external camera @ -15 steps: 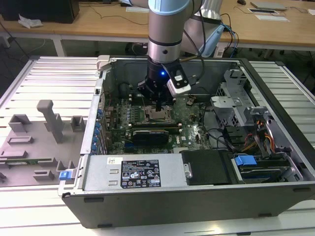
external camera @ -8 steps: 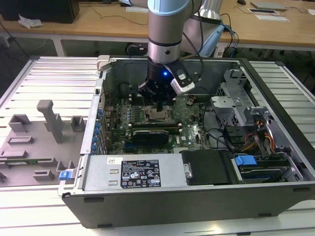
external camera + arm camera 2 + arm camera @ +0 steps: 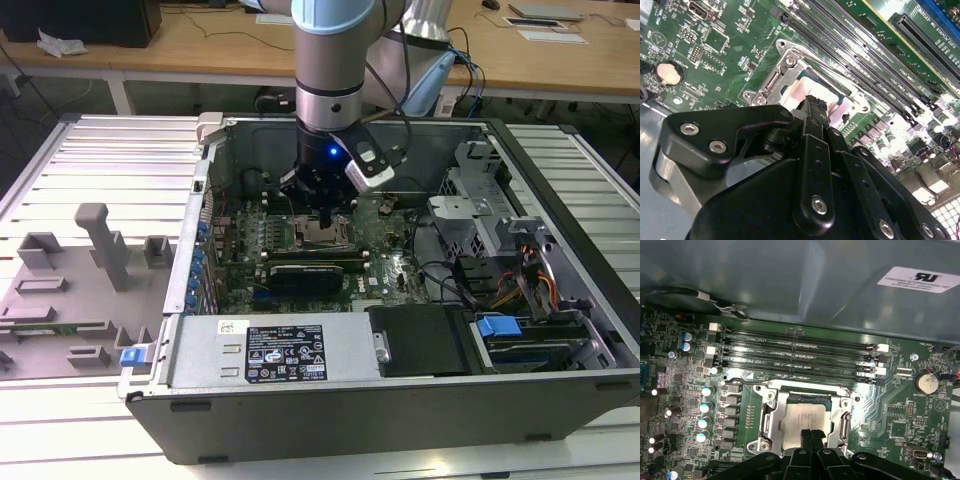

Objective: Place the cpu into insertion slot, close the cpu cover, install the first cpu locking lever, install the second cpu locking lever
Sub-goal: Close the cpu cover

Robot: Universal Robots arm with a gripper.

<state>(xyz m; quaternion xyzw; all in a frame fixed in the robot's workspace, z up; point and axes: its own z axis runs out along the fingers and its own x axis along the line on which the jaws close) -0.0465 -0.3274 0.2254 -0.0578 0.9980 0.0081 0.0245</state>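
Note:
In the open computer case, my gripper (image 3: 325,215) hangs straight over the insertion slot (image 3: 322,236) on the green board. In both wrist views the cpu (image 3: 801,417) (image 3: 799,92) lies flat in the insertion slot (image 3: 810,397), its pale metal top showing. The silvery cpu cover (image 3: 771,416) (image 3: 771,82) lies down around it as a frame. My gripper (image 3: 812,436) (image 3: 815,104) is shut, its tips together and right above the cpu's near edge; whether they touch it I cannot tell. A thin wire lever (image 3: 807,386) runs along the socket's far side.
Long black memory slots (image 3: 800,352) lie just beyond the socket, below the grey case wall (image 3: 790,280). A coin battery (image 3: 926,382) sits beside it. A black card (image 3: 315,270), the power supply (image 3: 270,350) and a cabled drive bay (image 3: 520,270) crowd the case. A grey fixture tray (image 3: 80,280) lies at the exterior view's left.

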